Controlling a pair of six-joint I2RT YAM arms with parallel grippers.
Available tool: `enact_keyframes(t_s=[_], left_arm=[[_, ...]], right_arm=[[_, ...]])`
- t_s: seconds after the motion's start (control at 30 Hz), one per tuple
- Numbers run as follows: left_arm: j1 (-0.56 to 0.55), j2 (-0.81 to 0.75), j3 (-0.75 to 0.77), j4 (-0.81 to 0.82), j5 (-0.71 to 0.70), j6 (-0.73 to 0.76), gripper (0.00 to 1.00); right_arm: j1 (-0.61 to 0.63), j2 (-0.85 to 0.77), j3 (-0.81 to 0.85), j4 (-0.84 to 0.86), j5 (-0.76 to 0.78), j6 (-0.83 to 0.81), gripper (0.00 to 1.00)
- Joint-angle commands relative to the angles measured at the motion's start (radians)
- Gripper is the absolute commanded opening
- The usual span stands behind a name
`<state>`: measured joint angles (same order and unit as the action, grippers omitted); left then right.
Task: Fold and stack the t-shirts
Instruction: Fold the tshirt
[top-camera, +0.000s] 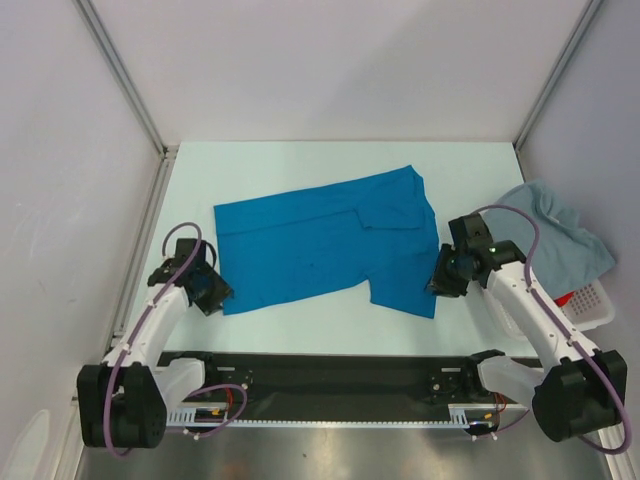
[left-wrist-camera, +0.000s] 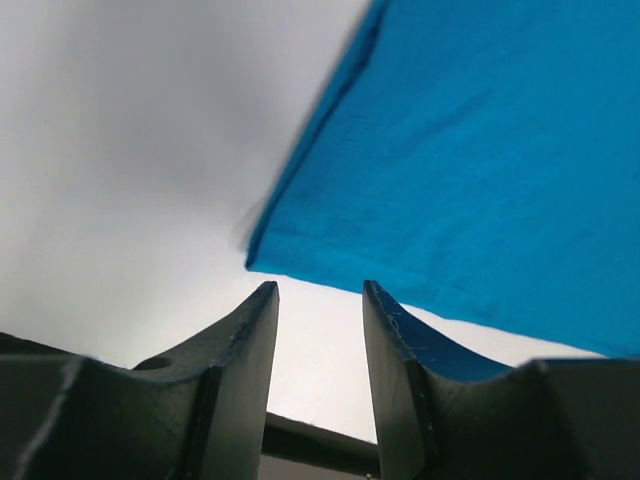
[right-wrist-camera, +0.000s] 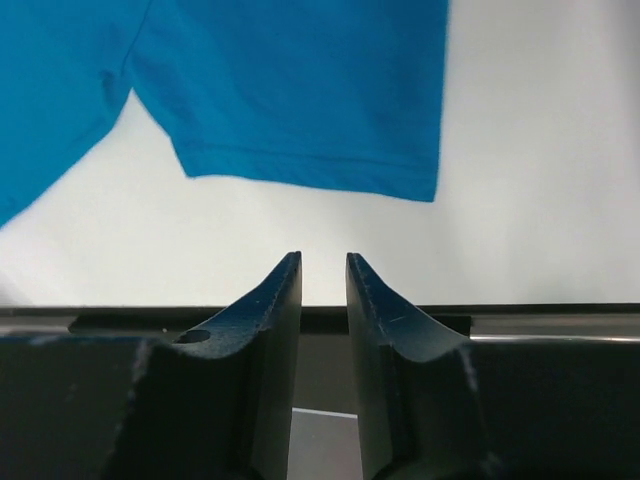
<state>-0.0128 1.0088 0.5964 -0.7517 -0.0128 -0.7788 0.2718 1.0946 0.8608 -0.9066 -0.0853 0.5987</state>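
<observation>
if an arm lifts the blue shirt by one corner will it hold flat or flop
Likely flops: the blue shirt lies limp and flat, with soft creases. Thin cloth, so probably light. Pushed, it would likely bunch, not slide.

The left arm (top-camera: 150, 330) and right arm (top-camera: 535, 310) stretch forward low, angled inward, the left end effector (left-wrist-camera: 320, 290) empty with jaws moderately parted, the right end effector (right-wrist-camera: 323, 258) empty with a narrower gap.

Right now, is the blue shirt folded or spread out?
Mostly spread: the blue shirt lies flat, near sleeve out; only the far side, with its sleeve, seems turned in over the body.
</observation>
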Motion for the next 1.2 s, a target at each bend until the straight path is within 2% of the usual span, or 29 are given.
enact_keyframes(t_s=[0.0, 0.23, 0.83, 1.1, 1.17], left_arm=[[0.002, 0.039, 0.013, -0.029, -0.095, -0.036, 0.44], [0.002, 0.08, -0.052, -0.002, -0.093, -0.093, 0.45], [0.008, 0.206, -0.053, 0.078, -0.118, -0.088, 0.41], [0.008, 0.264, -0.038, 0.133, -0.127, -0.063, 0.27], [0.008, 0.283, -0.023, 0.141, -0.13, -0.05, 0.19]], right_arm=[[-0.083, 0.014, 0.011, -0.011, -0.028, -0.002, 0.29], [-0.112, 0.039, 0.009, 0.0, -0.053, -0.005, 0.3], [-0.114, 0.033, -0.04, -0.005, -0.022, 0.013, 0.3], [-0.114, 0.05, -0.042, -0.011, -0.008, 0.023, 0.31], [-0.114, 0.053, -0.042, -0.011, -0.01, 0.026, 0.32]])
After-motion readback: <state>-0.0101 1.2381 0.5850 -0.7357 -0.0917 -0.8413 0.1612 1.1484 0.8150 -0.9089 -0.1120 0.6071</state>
